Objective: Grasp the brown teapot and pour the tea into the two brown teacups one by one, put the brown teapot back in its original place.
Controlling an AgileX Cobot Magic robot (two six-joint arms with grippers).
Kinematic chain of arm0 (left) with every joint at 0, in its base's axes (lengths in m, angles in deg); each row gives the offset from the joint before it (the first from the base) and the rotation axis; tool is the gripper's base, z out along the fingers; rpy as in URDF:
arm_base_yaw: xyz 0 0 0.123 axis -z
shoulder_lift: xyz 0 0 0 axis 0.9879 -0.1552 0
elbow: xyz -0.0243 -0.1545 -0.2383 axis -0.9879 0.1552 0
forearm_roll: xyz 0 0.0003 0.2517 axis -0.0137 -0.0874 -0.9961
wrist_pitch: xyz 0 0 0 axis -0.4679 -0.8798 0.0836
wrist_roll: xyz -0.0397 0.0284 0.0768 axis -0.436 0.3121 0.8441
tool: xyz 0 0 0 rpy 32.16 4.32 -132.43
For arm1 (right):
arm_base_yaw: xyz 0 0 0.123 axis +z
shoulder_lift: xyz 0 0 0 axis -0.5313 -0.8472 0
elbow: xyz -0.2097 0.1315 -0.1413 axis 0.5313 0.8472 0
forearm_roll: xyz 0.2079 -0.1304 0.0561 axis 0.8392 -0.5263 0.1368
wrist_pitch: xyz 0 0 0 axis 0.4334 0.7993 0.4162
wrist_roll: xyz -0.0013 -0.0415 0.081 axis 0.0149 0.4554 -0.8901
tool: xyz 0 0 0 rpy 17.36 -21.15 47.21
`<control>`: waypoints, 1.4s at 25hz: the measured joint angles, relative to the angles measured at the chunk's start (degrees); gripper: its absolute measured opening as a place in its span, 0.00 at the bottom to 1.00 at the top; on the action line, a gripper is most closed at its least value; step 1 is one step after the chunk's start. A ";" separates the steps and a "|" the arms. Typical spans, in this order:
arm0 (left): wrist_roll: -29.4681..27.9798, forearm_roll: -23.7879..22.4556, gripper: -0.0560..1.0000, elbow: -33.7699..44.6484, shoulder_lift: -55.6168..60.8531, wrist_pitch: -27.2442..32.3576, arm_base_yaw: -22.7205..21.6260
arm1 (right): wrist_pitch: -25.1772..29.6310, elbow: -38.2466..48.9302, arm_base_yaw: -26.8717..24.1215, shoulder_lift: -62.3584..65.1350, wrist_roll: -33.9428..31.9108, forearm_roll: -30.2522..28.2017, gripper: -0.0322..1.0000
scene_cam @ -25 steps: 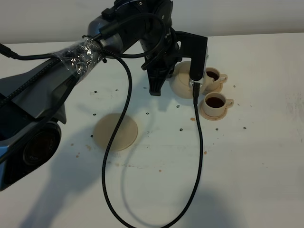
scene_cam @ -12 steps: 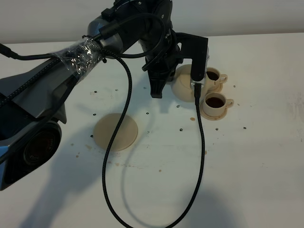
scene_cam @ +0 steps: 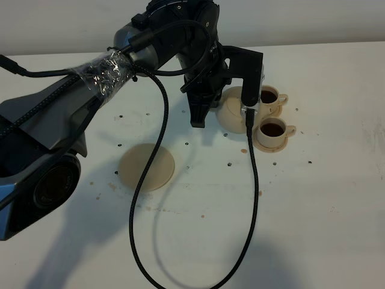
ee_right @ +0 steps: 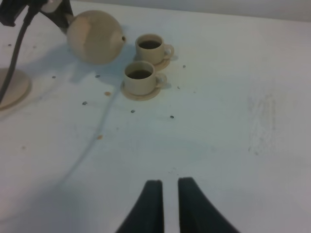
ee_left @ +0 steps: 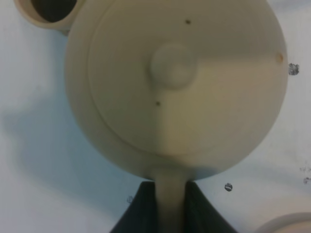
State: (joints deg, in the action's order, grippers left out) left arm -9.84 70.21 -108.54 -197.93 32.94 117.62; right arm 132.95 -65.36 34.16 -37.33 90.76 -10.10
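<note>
Beige-tan teapot [scene_cam: 231,108], matte, lid knob same tone; small brown fleck near shoulder in left wrist view. Two teacups, far [scene_cam: 269,96] and near [scene_cam: 274,129], beige-tan with matching saucers, dark brown tea inside both. Wide saucer [scene_cam: 147,166] same beige-tan, plain. Surface [scene_cam: 325,198] white, dotted with small dark specks and scattered orange-brown spots. Left gripper [ee_left: 171,206] jaws black, likewise right gripper [ee_right: 165,204] jaws. Arm [scene_cam: 174,36] black and grey, wrapped partway in shiny clear film; cable [scene_cam: 252,198] black.

Black arm [scene_cam: 168,36], looping cable [scene_cam: 252,198], plastic-wrapped joint [scene_cam: 105,72]
</note>
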 joint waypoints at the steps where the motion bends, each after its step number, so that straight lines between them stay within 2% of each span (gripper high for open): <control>1: 0.00 0.00 0.13 0.00 0.00 0.05 0.00 | 0.00 0.00 0.00 0.00 0.00 0.00 0.11; 5: -0.57 -0.07 0.13 0.00 0.00 0.73 0.00 | 0.00 0.00 0.00 0.00 0.00 0.00 0.11; 10: -3.92 -3.63 0.13 0.06 1.72 5.15 -0.12 | 0.00 0.00 0.00 0.00 0.00 0.00 0.11; 16: -6.94 -4.24 0.13 0.25 6.85 5.19 -2.06 | 0.00 0.00 0.00 0.00 0.00 0.00 0.11; 20: -8.62 -4.73 0.13 3.65 10.18 5.19 -2.38 | 0.00 0.00 0.00 0.00 0.00 0.00 0.11; 25: -11.79 -4.99 0.13 12.02 13.65 5.13 -3.00 | 0.00 0.00 0.00 0.00 0.00 0.00 0.11; 30: -14.76 -5.44 0.13 23.72 19.13 4.54 -4.62 | 0.00 0.00 0.00 0.00 0.00 0.00 0.11; 35: -16.74 -4.44 0.13 39.03 26.71 -6.01 -7.00 | 0.00 0.00 0.00 0.00 0.00 0.04 0.11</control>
State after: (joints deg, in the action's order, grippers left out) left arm -26.58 65.77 -69.52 -171.22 26.93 110.62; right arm 132.95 -65.36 34.16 -37.33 90.76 -10.06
